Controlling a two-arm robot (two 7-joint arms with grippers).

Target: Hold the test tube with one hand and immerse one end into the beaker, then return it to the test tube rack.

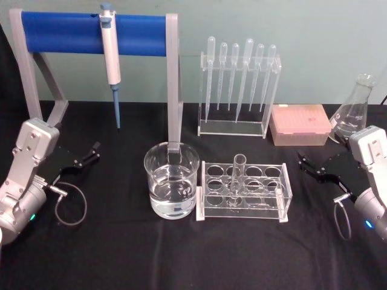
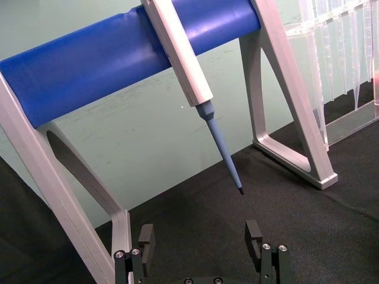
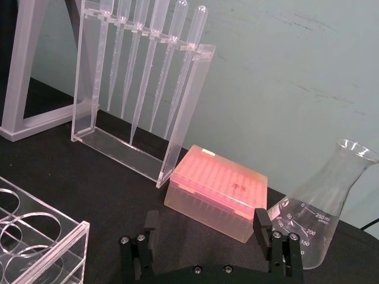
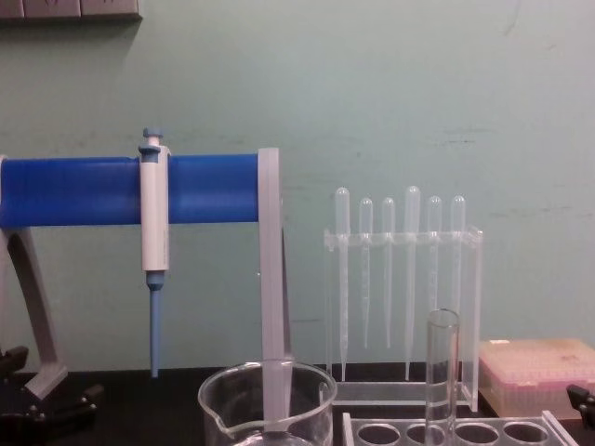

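The test tube (image 1: 237, 176) stands upright in a clear acrylic rack (image 1: 284, 199) at the table's middle, with nothing gripping it; the chest view shows the test tube (image 4: 442, 372) rising above the rack. The beaker (image 1: 172, 180), part full of clear liquid, sits just left of the rack, and the beaker's rim (image 4: 268, 383) shows low in the chest view. My left gripper (image 1: 91, 153) rests open at the left, well away from the beaker; in its wrist view the left gripper (image 2: 200, 235) holds nothing. My right gripper (image 1: 305, 164) hovers open to the right of the rack, and the right gripper (image 3: 204, 228) is empty too.
A white-and-blue pipettor (image 1: 110, 57) hangs from a stand with a blue bar (image 1: 60, 33) at the back left. A clear rack of plastic pipettes (image 1: 239, 90) stands behind the tube rack. A pink tip box (image 1: 300, 124) and a conical flask (image 1: 357, 109) sit at the back right.
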